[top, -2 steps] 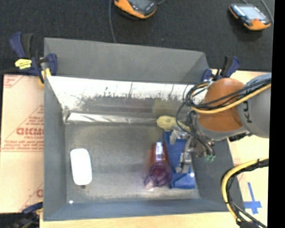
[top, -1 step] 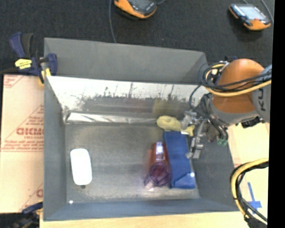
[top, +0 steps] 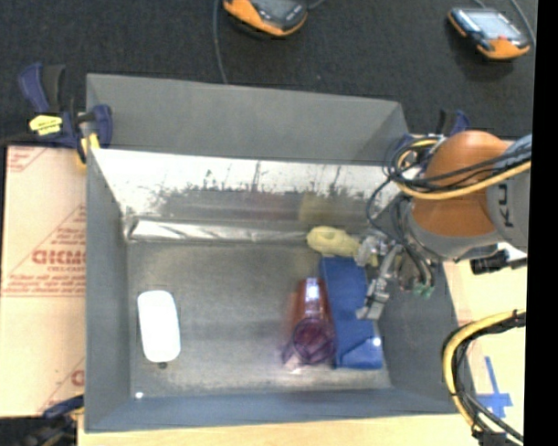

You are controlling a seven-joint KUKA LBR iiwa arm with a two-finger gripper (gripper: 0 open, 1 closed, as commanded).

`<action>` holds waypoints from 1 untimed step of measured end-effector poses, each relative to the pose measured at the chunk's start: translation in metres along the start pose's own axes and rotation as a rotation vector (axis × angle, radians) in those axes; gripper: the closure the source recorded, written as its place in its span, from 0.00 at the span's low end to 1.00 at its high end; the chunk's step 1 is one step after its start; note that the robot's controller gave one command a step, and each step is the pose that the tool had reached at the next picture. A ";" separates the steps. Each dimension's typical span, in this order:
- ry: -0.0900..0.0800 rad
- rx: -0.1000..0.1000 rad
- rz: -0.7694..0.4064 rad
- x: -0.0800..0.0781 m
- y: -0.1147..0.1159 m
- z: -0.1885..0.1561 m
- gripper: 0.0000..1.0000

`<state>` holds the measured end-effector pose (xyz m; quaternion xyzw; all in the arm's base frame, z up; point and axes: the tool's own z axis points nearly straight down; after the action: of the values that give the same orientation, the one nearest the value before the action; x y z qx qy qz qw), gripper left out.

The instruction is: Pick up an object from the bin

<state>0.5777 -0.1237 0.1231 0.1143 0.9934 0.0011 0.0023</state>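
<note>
My gripper point(top: 375, 301) hangs at the right side of the bin, its fingertips just above the right edge of a blue block point(top: 349, 307) that lies lengthwise on the floor. The view does not let me judge the gap between them. A pale yellow rounded piece point(top: 330, 238) lies just behind the block, near the back wall. Against the block's left side lies a clear purple and red bottle-like thing point(top: 308, 326).
A white oval bar like a soap point(top: 158, 326) lies alone at the left of the bin floor. The arm with its orange cover and cables reaches over the right wall.
</note>
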 end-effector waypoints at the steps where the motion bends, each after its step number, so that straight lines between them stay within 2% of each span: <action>1: -0.004 0.002 -0.307 -0.013 -0.013 -0.025 0.00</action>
<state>0.5868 -0.1394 0.1481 -0.0391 0.9992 -0.0007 0.0044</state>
